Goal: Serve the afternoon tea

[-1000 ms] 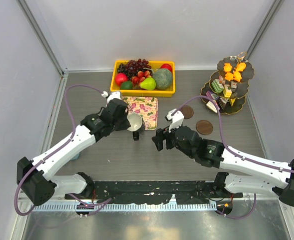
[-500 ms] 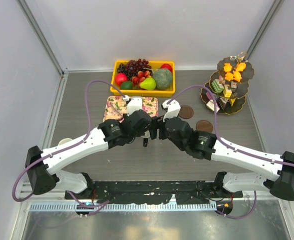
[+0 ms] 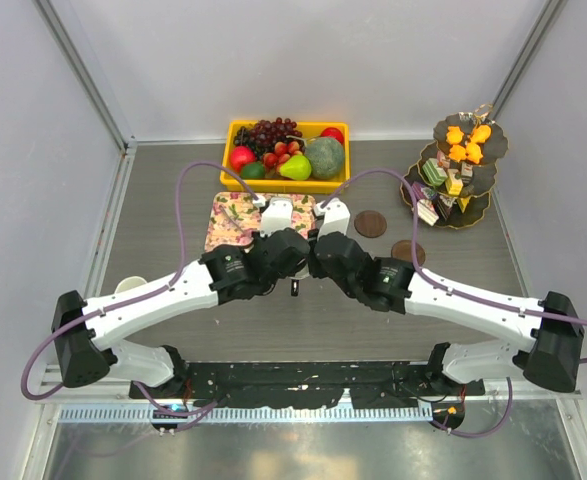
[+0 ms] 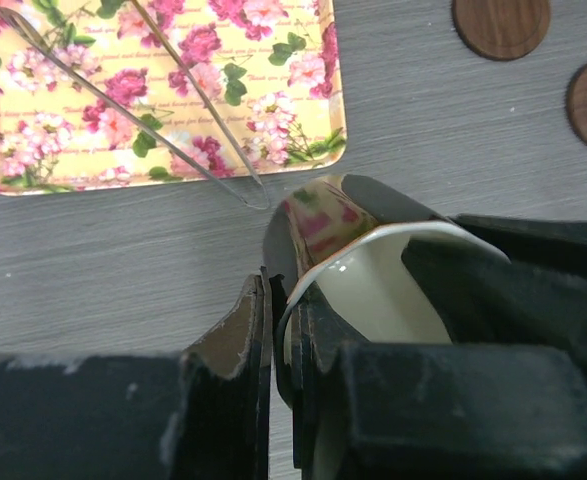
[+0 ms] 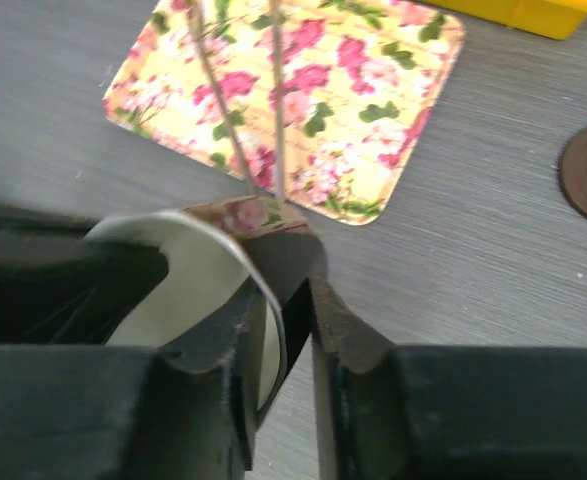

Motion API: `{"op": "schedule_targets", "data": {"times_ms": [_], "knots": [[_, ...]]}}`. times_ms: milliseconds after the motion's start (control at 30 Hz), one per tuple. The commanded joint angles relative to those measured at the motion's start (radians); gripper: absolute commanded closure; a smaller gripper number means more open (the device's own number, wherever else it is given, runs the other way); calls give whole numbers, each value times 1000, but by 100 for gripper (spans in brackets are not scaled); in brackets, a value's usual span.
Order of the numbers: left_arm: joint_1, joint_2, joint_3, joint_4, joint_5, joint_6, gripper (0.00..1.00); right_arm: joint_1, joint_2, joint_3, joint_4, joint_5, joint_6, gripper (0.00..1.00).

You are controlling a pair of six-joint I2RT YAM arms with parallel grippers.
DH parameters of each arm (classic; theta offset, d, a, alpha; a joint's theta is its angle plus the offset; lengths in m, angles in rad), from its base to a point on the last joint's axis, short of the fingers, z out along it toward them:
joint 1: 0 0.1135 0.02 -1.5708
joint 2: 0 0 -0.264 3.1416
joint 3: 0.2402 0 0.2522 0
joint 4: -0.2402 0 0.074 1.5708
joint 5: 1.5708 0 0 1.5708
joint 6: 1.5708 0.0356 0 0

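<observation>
**Black cup now shared by both arms, above the middle of the counter**

One second ago only the left gripper (image 4: 278, 300) held the black cup (image 4: 373, 290). Now the right gripper (image 5: 291, 300) has joined it, and both pairs of jaws are clenched on opposite sides of the rim, so I judge this a handover. Just beyond lies the floral tray (image 3: 235, 215). Farther right, bare counter (image 3: 473, 260) surrounds two coasters (image 3: 371, 222), and the three-tier stand (image 3: 456, 170) stands well apart near the wall.
</observation>
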Motion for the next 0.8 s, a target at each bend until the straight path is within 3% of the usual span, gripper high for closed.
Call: {"op": "schedule_targets", "data": {"times_ms": [0, 33, 100, 300, 433, 567, 700, 767], "knots": [[-11, -46, 37, 118, -66, 16, 100, -14, 20, 51, -38, 56, -18, 83], [-11, -52, 37, 118, -62, 22, 100, -15, 22, 60, -46, 61, -28, 91], [-11, -66, 36, 144, -49, 75, 94, -28, 25, 81, -72, 61, -41, 95], [-7, -165, 30, 193, -57, 169, 47, -120, 43, 132, -139, 12, -106, 95], [41, -286, -15, 241, -52, 282, 25, -253, 72, 190, -201, -59, -178, 95], [189, -417, -36, 170, 1, 352, 13, -385, 123, 262, -273, -100, -226, 95], [434, -533, -53, 65, 101, 393, 2, -519, 183, 319, -309, -154, -238, 95], [536, -587, -64, 25, 109, 427, 1, -574, 224, 356, -320, -181, -242, 95]]}}
